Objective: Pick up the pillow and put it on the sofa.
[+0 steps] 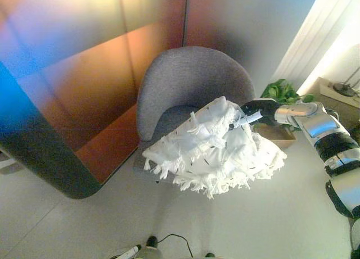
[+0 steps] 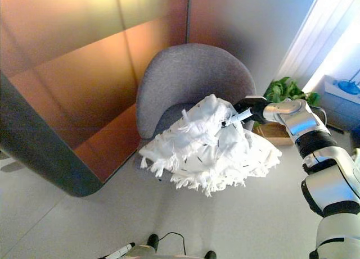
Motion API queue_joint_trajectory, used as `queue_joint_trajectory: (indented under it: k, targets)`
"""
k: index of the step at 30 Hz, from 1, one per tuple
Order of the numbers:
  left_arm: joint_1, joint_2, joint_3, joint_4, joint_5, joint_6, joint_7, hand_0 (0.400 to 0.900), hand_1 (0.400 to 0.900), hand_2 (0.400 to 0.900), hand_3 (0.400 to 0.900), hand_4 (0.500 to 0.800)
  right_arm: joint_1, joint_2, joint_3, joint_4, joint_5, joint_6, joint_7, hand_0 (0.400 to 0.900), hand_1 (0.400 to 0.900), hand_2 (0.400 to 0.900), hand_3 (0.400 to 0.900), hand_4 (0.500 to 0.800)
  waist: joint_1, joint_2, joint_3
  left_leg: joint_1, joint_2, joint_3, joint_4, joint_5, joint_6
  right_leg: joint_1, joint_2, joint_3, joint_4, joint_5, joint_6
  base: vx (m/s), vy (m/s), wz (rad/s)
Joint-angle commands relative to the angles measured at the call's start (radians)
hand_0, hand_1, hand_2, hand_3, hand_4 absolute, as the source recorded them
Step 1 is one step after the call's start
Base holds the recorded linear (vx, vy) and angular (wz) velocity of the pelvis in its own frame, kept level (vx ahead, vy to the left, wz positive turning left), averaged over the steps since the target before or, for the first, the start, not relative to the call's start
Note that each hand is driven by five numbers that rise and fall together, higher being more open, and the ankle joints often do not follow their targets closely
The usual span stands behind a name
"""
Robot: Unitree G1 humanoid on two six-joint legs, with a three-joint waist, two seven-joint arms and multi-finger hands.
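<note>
A white fringed pillow (image 1: 216, 149) hangs over the front of the seat of a grey round-backed armchair (image 1: 185, 82); I cannot tell whether it rests on the seat. My right hand (image 1: 256, 113) reaches in from the right and is shut on the pillow's upper right corner, with dark fingers and a white tip pinching the cloth. The pillow hides most of the seat. Of my left hand only a white-tipped bit (image 1: 130, 251) shows at the bottom edge, low and idle.
A green plant (image 1: 284, 93) in a wooden box (image 1: 277, 135) stands right of the armchair. A wood-panelled wall (image 1: 84, 62) is behind, with a dark curved ledge (image 1: 45, 158) at the left. A curtain (image 1: 315, 40) and a side table (image 1: 337, 93) are at the right.
</note>
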Motion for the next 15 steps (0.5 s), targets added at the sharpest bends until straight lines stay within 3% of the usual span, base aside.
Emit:
queue_joint_trajectory:
  k: [1,7,10,11,15]
  targets:
    - [0.042,0.036,-0.092,0.106,0.018,0.037,0.008,0.9,0.9,0.9,0.9,0.8,-0.358,-0.036,-0.024,0.099,0.103,-0.018,-0.149,0.4,0.4,0.4,0.4,0.5,0.032,-0.059,-0.017,-0.001,-0.048,-0.002,-0.007,-0.068,0.005,0.072,0.03,-0.04,-0.001,-0.066,0.031,-0.01,-0.005,0.23]
    - [0.031,0.063,-0.104,0.091,-0.022,0.019,0.004,0.9,0.9,0.9,0.9,0.8,-0.45,-0.075,0.006,0.212,0.2,0.008,-0.313,0.4,0.4,0.4,0.4,0.5,0.075,-0.067,0.039,-0.071,-0.047,-0.05,-0.007,-0.053,0.01,0.023,0.033,-0.055,-0.001,-0.057,0.036,-0.06,-0.024,0.22]
    - [0.026,0.073,-0.112,0.082,-0.041,0.007,-0.011,0.9,0.9,0.9,0.9,0.8,-0.501,-0.112,0.024,0.262,0.24,0.003,-0.449,0.4,0.4,0.4,0.4,0.5,0.089,-0.064,0.063,-0.104,-0.046,-0.067,-0.007,-0.048,0.011,-0.001,0.035,-0.056,-0.001,-0.056,0.037,-0.08,-0.03,0.11]
    - [0.025,0.074,-0.115,0.079,-0.046,0.007,-0.015,0.9,0.9,0.9,0.9,0.8,-0.51,-0.118,0.025,0.271,0.245,0.015,-0.518,0.9,0.9,0.9,0.9,0.8,0.09,-0.063,0.068,-0.11,-0.046,-0.069,-0.007,-0.047,0.011,-0.006,0.035,-0.056,-0.001,-0.055,0.037,-0.08,-0.015,0.09]
    - [0.028,0.074,-0.131,0.048,-0.059,-0.003,-0.038,0.9,0.9,0.9,0.9,0.8,-0.535,-0.174,0.038,0.301,0.246,0.078,-0.504,0.9,0.9,0.9,0.9,0.8,0.101,-0.05,0.097,-0.146,-0.043,-0.078,-0.007,-0.044,0.008,-0.036,0.036,-0.057,-0.001,-0.057,0.037,-0.11,-0.005,0.02]
